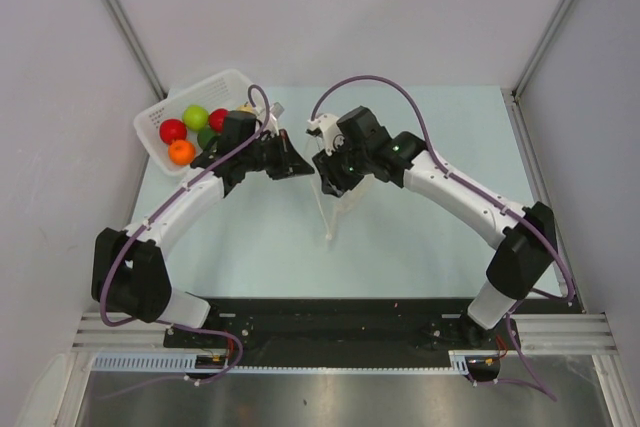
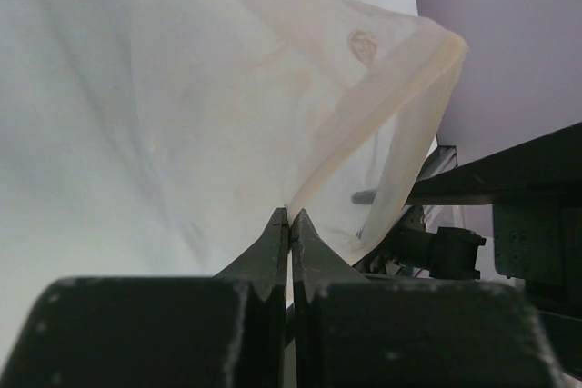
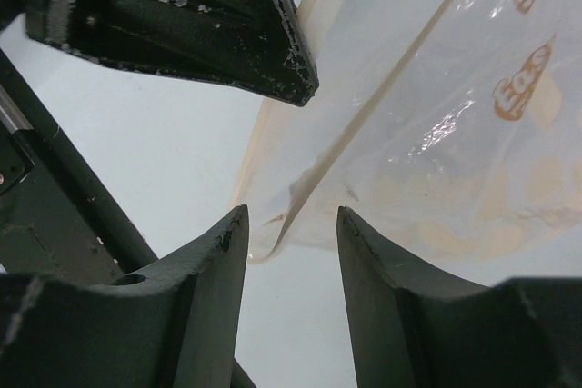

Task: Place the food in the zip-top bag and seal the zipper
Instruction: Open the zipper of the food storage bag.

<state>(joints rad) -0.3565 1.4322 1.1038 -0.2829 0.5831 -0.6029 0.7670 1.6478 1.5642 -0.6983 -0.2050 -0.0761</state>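
Observation:
The clear zip-top bag [image 1: 334, 209] hangs between my two grippers above the table. My left gripper [image 2: 289, 213] is shut on the bag's edge, where the film [image 2: 255, 88] fans out above its tips. The pale zipper [image 2: 391, 97] runs up to a folded corner. My right gripper [image 3: 292, 211] stands open, and the bag's lower corner [image 3: 300, 193] and zipper [image 3: 382, 106] lie just beyond its tips, ungripped. The food sits in the white basket [image 1: 150, 127]: two red pieces [image 1: 172, 130], two green ones [image 1: 196, 116] and an orange one [image 1: 181, 151].
The basket stands at the table's back left corner, right behind my left arm [image 1: 190, 202]. In the right wrist view the left gripper's dark finger [image 3: 227, 34] sits close above mine. Grey walls close in the table on three sides.

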